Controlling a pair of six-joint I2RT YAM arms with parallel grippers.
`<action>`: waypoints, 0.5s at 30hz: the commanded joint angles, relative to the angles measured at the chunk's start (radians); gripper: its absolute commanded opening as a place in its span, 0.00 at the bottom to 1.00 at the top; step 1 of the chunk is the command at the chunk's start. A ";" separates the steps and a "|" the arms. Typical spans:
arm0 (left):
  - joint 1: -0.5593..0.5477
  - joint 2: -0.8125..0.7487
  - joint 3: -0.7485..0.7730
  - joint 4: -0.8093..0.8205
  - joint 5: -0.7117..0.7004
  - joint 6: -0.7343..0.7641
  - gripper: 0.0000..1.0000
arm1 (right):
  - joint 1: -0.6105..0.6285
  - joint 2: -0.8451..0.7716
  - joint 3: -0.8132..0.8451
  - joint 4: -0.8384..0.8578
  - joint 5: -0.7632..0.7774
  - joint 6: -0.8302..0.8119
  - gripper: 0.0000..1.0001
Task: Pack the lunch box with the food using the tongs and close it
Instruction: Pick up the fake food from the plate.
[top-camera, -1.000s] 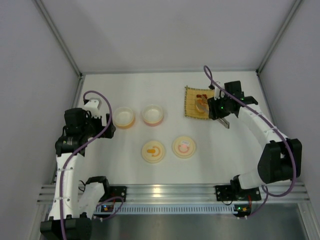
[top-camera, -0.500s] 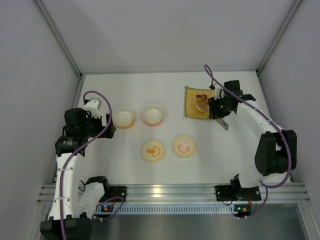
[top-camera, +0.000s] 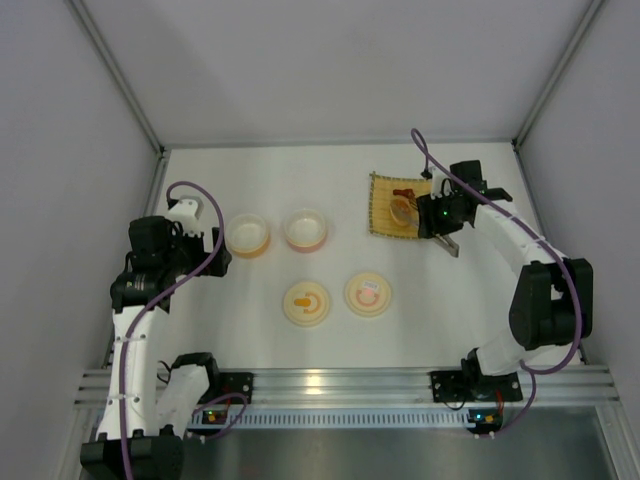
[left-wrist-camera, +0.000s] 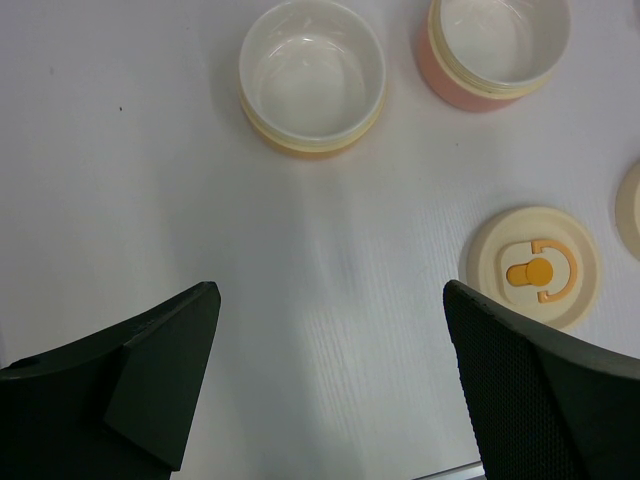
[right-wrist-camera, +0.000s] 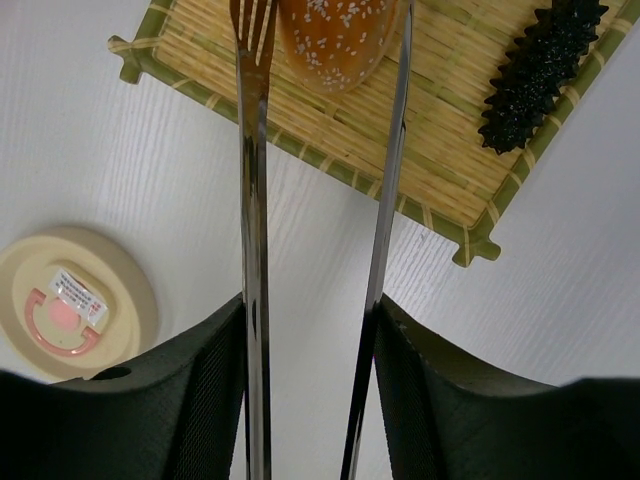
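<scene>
First pick: the right gripper (right-wrist-camera: 312, 350) clamps the tongs (right-wrist-camera: 250, 250), whose tips straddle the bun (right-wrist-camera: 335, 35) on the bamboo mat (right-wrist-camera: 440, 150) at the table's two o'clock (not yet pinched, I judge). Next: squeeze, lift, carry to the bowls (left-wrist-camera: 315, 140) at nine o'clock. The left gripper (left-wrist-camera: 330, 370) gapes wide, empty.

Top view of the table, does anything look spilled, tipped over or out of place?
Nothing stands out. The yellow bowl and pink bowl stand upright, the orange-marked lid and pink-marked lid lie flat near them, the bun and black piece sit on the mat, and the tongs in the right gripper straddle the bun.
</scene>
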 joint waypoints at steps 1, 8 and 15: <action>0.002 -0.003 -0.003 0.038 0.009 -0.006 0.98 | -0.013 -0.024 0.032 0.039 -0.016 0.007 0.49; 0.002 -0.002 -0.003 0.038 0.009 -0.009 0.98 | -0.013 -0.033 0.034 0.040 -0.023 0.012 0.49; 0.002 -0.002 -0.003 0.040 0.008 -0.009 0.99 | -0.016 -0.007 0.037 0.036 -0.013 0.006 0.41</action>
